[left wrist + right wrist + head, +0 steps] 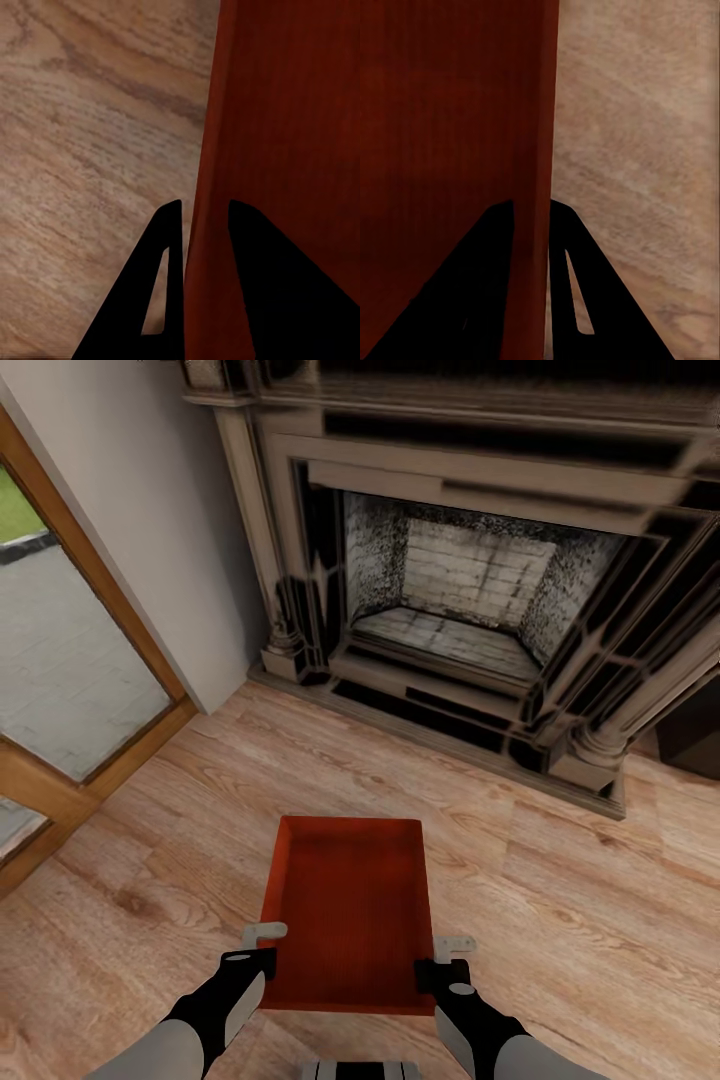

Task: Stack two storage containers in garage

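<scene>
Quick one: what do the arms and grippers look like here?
Both arms: light grey forearms, black wrist sections. Left gripper and right gripper have pale grey fingers in the head view; wrist views render the fingers as flat black tapered wedges, one slotted. No cables or markings visible.

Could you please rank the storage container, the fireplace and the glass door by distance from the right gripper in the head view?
1. Storage container: the right gripper is clamped on its right wall.
2. Fireplace: ahead, across the wood floor.
3. Glass door: far left, beyond the container.
</scene>
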Motion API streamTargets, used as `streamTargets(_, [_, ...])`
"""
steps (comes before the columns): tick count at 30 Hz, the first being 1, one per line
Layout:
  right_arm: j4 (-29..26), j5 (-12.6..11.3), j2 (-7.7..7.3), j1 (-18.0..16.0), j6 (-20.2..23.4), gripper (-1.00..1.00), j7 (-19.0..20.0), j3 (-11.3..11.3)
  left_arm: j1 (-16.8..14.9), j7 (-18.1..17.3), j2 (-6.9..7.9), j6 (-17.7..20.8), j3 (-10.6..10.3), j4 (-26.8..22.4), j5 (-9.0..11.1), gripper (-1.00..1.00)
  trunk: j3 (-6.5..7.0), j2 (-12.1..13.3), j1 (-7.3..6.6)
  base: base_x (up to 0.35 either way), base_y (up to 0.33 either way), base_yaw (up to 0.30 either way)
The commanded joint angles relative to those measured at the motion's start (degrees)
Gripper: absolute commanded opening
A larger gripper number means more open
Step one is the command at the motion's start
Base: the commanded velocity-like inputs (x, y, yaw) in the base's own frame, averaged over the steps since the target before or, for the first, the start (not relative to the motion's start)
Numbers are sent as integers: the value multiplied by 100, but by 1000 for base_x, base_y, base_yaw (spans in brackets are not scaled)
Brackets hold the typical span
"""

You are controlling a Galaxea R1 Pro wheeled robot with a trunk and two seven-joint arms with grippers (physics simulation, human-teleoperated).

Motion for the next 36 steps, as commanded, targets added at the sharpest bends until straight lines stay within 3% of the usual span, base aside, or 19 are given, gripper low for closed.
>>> streamTargets(1, [16,-58,-15,-3,-33,-100,-46,-7,-2,70,10,46,-35,-17,-51,-100,15,40,-23,0,0,0])
streamTargets(36, [16,-102,11,-7,-41,-100,-46,-11,-2,69,10,46,-35,-17,-52,-100,644,1444,-792,0,0,0])
